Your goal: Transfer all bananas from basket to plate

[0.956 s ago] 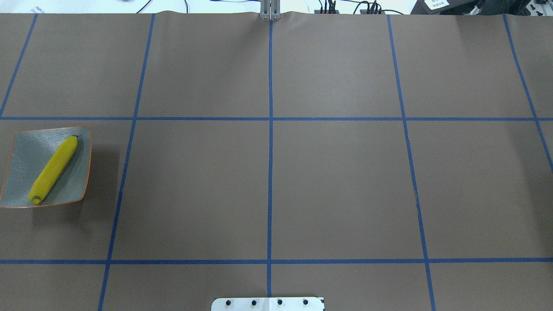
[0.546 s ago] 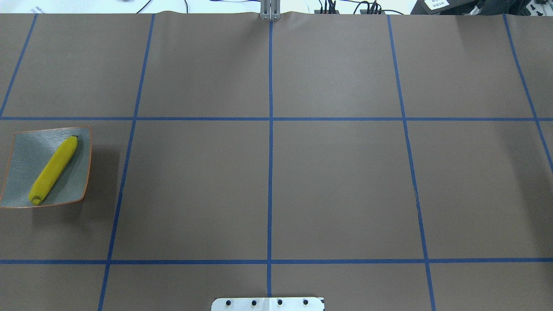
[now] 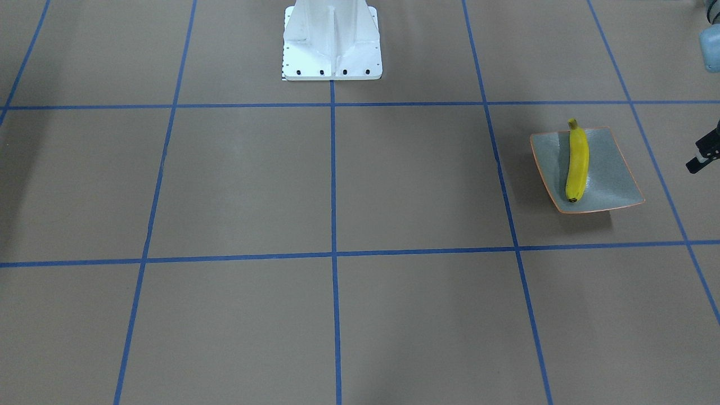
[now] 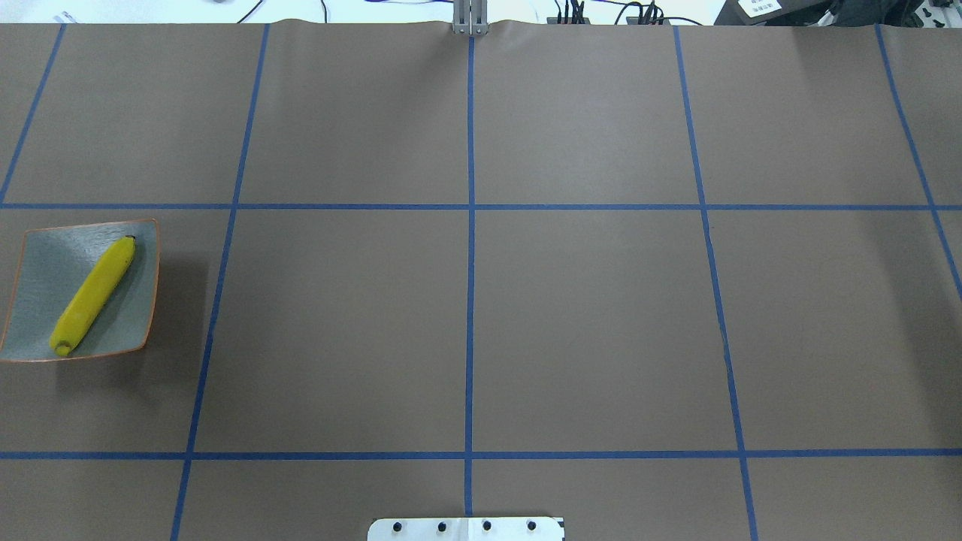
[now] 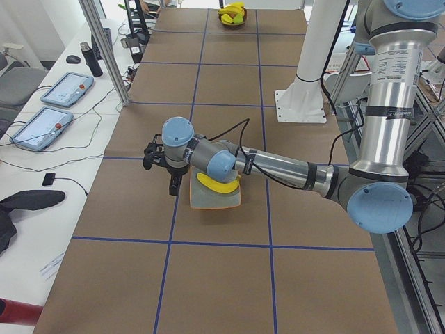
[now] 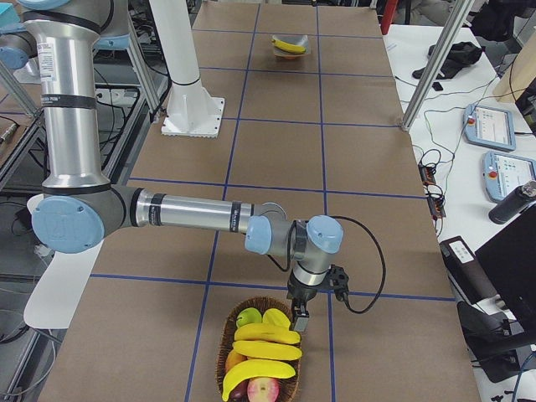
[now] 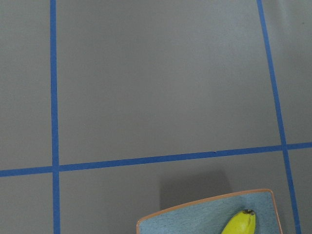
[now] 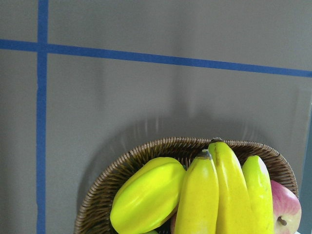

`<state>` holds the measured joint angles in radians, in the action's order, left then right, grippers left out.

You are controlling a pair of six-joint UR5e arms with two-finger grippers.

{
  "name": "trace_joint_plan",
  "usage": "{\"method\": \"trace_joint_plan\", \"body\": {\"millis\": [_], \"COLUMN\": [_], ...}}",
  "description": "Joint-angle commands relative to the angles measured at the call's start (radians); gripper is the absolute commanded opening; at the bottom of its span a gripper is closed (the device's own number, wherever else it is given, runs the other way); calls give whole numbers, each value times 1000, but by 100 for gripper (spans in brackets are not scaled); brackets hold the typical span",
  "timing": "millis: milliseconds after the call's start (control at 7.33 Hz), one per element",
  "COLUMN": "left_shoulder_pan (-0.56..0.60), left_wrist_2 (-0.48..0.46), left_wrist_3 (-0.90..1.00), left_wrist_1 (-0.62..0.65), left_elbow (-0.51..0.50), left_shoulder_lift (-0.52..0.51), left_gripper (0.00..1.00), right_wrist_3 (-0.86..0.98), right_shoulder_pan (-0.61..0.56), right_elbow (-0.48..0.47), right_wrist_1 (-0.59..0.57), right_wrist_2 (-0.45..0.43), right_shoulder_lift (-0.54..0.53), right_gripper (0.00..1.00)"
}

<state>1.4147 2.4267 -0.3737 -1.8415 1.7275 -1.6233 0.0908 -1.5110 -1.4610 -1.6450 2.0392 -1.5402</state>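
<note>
The grey-green plate [image 4: 45, 263] with an orange rim sits at the table's left edge and holds one yellow banana [image 4: 94, 294] lying diagonally. They also show in the front view: plate [image 3: 610, 169], banana [image 3: 577, 163]. The left gripper [image 5: 161, 174] hangs just beyond the plate's outer side, and only a black part of it [image 3: 700, 157] shows at the front view's edge; I cannot tell if it is open or shut. The wicker basket [image 6: 230, 331] holds three bananas [image 6: 266, 350]. The right gripper [image 6: 300, 321] is over the basket's rim; I cannot tell its state.
The basket [image 8: 122, 165] also holds a yellow-green fruit [image 8: 146, 195] and a red apple [image 8: 285, 209] beside the bananas [image 8: 234, 190]. The white robot base [image 3: 332, 42] stands at the table's middle back. Blue tape lines grid the brown table cover.
</note>
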Motion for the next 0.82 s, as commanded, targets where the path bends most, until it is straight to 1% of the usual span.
{"method": "trace_joint_plan", "body": {"millis": [0, 273, 683], "left_shoulder_pan": [-3, -3, -3], "left_wrist_2": [0, 0, 0], "left_wrist_3": [-2, -1, -1], "left_wrist_1": [-1, -1, -1], "left_elbow": [30, 38, 37], "left_shoulder_lift": [29, 36, 36], "left_gripper": [100, 100, 100], "right_wrist_3": [12, 10, 35], "right_shoulder_pan": [14, 43, 46], "right_elbow": [43, 60, 79], "right_wrist_1": [-1, -1, 1], "right_wrist_2": [6, 4, -2], "right_shoulder_lift": [17, 17, 6], "right_gripper": [94, 92, 91]}}
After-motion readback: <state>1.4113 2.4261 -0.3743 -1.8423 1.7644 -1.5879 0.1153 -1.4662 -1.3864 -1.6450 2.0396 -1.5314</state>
